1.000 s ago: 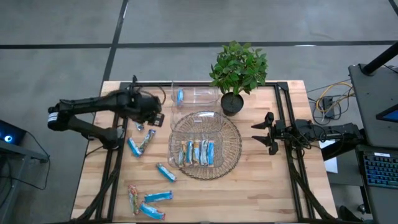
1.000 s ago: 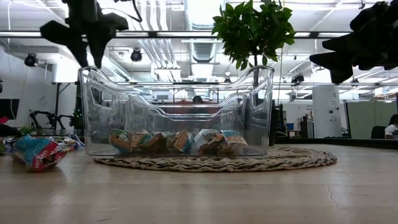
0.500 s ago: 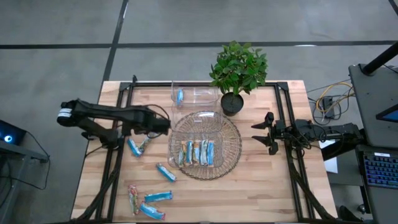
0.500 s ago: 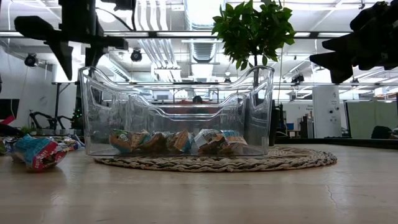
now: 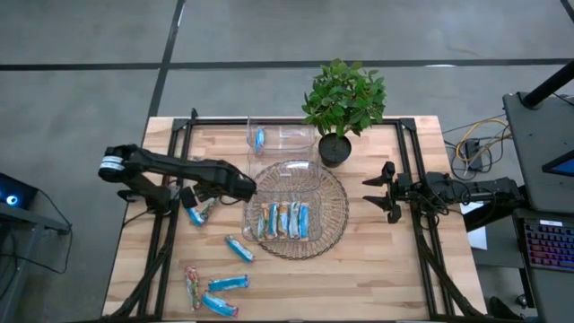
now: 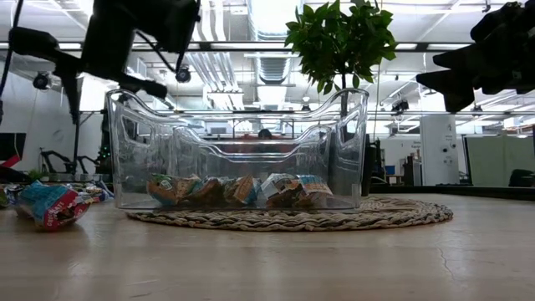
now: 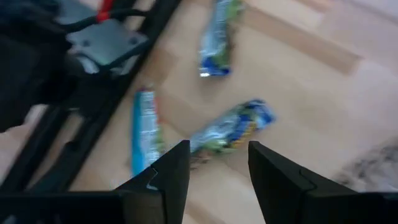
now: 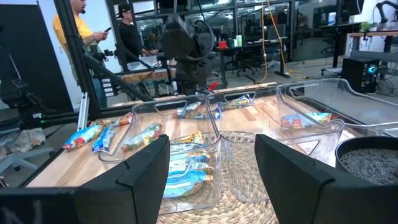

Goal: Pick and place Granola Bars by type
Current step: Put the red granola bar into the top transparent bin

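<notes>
Granola Bars point(image 5: 283, 220): a row lies in the clear container point(image 5: 285, 208) on the woven mat point(image 5: 334, 215); others lie loose on the table point(image 5: 377, 269) beside the mat. Left gripper point(image 7: 214, 167) hovers just beside the mat over three loose bars, arm stretched low, fingers parted, empty. Right gripper point(image 5: 384, 191) waits across the mat, fingers spread, empty.

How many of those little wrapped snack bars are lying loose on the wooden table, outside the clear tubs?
7: three bars beside the left pincer, one alone by the woven mat, and three clustered at the near edge.
</notes>
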Robot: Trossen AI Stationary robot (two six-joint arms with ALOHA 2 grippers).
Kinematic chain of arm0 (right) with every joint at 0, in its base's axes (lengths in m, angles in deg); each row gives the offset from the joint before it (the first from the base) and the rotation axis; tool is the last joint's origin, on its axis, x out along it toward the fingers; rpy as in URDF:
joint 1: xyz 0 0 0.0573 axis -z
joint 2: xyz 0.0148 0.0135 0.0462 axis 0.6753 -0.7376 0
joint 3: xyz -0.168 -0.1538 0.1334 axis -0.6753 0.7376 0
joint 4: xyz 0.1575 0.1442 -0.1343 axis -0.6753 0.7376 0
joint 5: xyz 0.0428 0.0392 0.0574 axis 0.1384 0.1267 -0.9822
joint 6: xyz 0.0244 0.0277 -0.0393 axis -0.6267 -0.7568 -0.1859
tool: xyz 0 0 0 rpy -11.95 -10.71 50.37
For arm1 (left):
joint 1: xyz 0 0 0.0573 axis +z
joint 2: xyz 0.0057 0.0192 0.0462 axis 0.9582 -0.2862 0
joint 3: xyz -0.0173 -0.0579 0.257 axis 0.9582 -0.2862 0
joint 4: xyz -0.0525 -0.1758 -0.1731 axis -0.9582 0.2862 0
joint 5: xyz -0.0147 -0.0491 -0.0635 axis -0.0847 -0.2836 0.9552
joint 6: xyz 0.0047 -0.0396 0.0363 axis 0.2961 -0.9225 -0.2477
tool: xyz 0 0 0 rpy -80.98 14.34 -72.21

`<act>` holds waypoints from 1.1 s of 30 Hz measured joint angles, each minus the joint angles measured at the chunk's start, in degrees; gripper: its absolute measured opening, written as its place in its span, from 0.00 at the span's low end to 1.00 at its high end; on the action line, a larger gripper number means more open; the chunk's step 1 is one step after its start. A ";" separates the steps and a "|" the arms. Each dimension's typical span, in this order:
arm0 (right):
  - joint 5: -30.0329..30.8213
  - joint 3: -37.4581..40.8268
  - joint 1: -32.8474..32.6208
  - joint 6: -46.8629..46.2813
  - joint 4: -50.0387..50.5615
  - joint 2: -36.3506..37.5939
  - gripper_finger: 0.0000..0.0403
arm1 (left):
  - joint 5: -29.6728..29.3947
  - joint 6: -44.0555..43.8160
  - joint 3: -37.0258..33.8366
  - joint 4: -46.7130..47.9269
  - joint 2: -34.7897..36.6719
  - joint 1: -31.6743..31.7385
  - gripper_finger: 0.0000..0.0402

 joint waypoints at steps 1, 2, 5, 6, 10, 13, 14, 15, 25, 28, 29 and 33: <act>0.00 0.02 0.02 0.00 0.00 0.02 0.56 | 0.74 -0.29 -0.07 0.78 -0.55 -0.04 0.36; 0.00 0.02 0.02 0.00 0.01 0.02 0.56 | 1.61 -0.70 -0.17 1.16 -1.00 -0.09 0.36; 0.00 0.01 0.01 0.00 0.01 0.02 0.56 | 2.88 -1.29 -0.23 2.12 -2.27 -0.54 0.36; -0.01 0.00 0.01 0.00 0.00 0.02 0.56 | 3.02 -1.37 -0.23 2.24 -2.59 -0.69 0.36; 0.00 0.00 0.00 0.00 0.00 0.02 0.56 | 4.01 -1.58 -0.26 2.42 -3.59 -1.41 0.36; 0.00 0.02 0.01 0.00 0.01 0.02 0.56 | 4.24 -2.82 -1.10 2.47 -3.80 -2.44 0.36; 0.00 0.01 0.02 0.00 0.01 0.02 0.56 | 4.64 -3.51 -1.63 2.44 -3.89 -2.92 0.36; 0.00 0.01 0.01 0.00 0.02 0.02 0.56 | 5.23 -4.38 -2.31 2.44 -3.97 -3.45 0.36; 0.00 0.01 0.00 0.00 0.01 0.02 0.56 | 13.49 -13.67 -8.87 0.45 -4.00 -7.47 0.36; 0.00 0.02 0.02 0.00 0.02 0.02 0.56 | 13.51 -13.91 -10.36 -1.61 -3.97 -7.46 0.36; 0.00 0.02 0.02 0.00 0.02 0.02 0.56 | 13.48 -13.91 -10.92 -2.54 -3.97 -7.46 0.36; 0.00 0.01 0.00 0.00 0.00 0.02 0.56 | 13.55 -13.84 -12.74 -4.61 -3.29 -7.46 0.36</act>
